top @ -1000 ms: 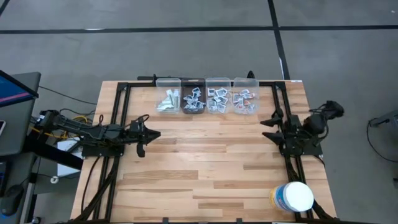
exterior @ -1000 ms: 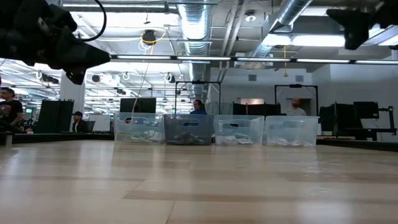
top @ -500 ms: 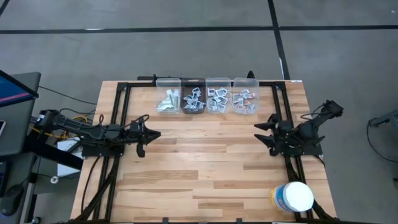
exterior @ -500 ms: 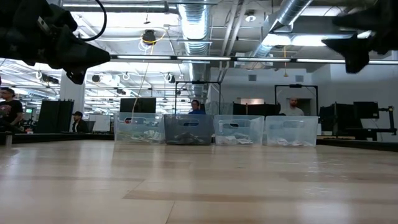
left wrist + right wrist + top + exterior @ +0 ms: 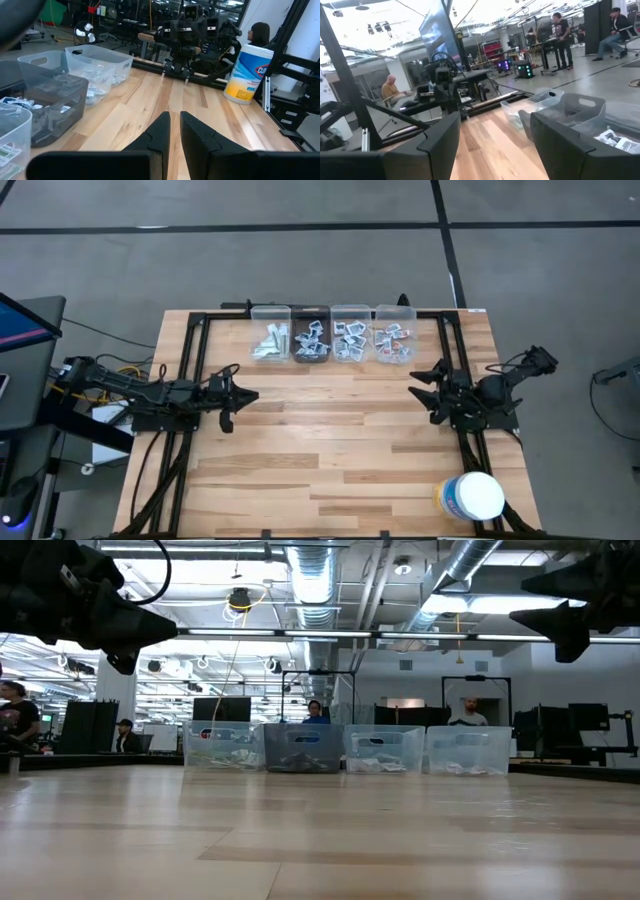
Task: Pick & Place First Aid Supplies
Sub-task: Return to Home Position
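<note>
Since every packet that shows lies inside the three clear bins (image 5: 331,332) and one dark bin at the upper middle of the high view, the step in hand reads as a plain retreat to rest, and doing it well is mostly a matter of clearance. The table (image 5: 330,460) offers broad bare wood at the frame's centre. I judge the right arm (image 5: 495,392), at the right edge of the boards, should fold back over its own black rail and not swing out across that wood. It should hold its height so nothing dips toward the white tub (image 5: 470,497) in the lower right corner. The left arm (image 5: 150,393), at the left middle, gives a fair pattern to mirror.

The right gripper (image 5: 428,392) points toward the centre with its fingers (image 5: 442,142) spread wide and nothing between them. It carries no load to worry about, though those spread tips are the part most likely to clip something. The left gripper (image 5: 238,394) has its fingers (image 5: 160,131) drawn close, with only a thin slit between them, and it too holds nothing.

The first aid supplies (image 5: 350,340) rest as small pale heaps in the bins, well apart from both grippers.

Much is hard to read. In the low view both arms are cut off by the top edge, at upper left and upper right. From above the tub's label is almost wholly hidden under its lid. Behind the bin walls the packets blur into grey, so I cannot sort them by print, and I cannot count them in any view.
</note>
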